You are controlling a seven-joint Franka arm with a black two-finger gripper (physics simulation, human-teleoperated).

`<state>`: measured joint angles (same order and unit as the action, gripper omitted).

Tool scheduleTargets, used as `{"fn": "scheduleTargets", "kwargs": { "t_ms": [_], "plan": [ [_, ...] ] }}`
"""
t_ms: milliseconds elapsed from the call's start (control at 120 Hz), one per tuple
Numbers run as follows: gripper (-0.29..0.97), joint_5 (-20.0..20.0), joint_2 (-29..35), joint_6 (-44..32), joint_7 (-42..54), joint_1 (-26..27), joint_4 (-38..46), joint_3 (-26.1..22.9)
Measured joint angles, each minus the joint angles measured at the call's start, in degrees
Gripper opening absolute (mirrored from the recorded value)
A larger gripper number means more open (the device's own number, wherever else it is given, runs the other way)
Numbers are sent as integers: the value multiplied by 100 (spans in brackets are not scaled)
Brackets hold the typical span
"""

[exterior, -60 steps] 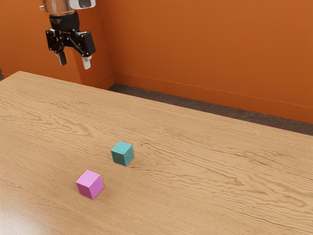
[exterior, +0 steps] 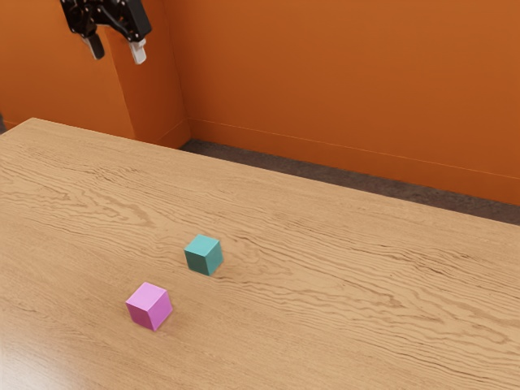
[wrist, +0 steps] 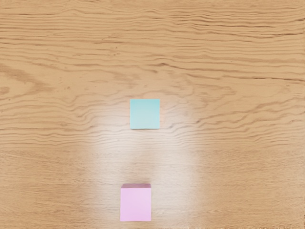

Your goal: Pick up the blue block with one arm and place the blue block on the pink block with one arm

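Note:
A teal-blue block (exterior: 203, 254) rests on the wooden table (exterior: 341, 276), a little right of the table's middle-left area. The pink block (exterior: 149, 305) sits on the table nearer the front edge, slightly to the exterior view's left of the blue one, with a gap between them. High above, at the exterior view's upper left, my gripper (exterior: 117, 47) hangs open with nothing between its fingers. From the hand's camera I look straight down on the blue block (wrist: 145, 114) and the pink block (wrist: 136, 203), both far below.
An orange wall (exterior: 349, 73) rises behind the table, with a strip of dark floor (exterior: 341, 175) between them. The table's far edge runs diagonally across the exterior view.
My gripper has risen higher, toward the exterior view's top edge. Both blocks stay where they were.

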<state>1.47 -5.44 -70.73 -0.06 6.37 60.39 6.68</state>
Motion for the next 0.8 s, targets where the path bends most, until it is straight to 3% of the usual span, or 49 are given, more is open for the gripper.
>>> {"fn": "scheduleTargets", "kwargs": {
  "t_ms": [367,625,800],
  "plan": [
    [68,3,-114,-126,-15,-44,176,17],
    [68,-28,881,-2200,-9,-206,4217,-367],
    [68,18,914,-3589,-6,-358,5454,-377]
  ]
}}
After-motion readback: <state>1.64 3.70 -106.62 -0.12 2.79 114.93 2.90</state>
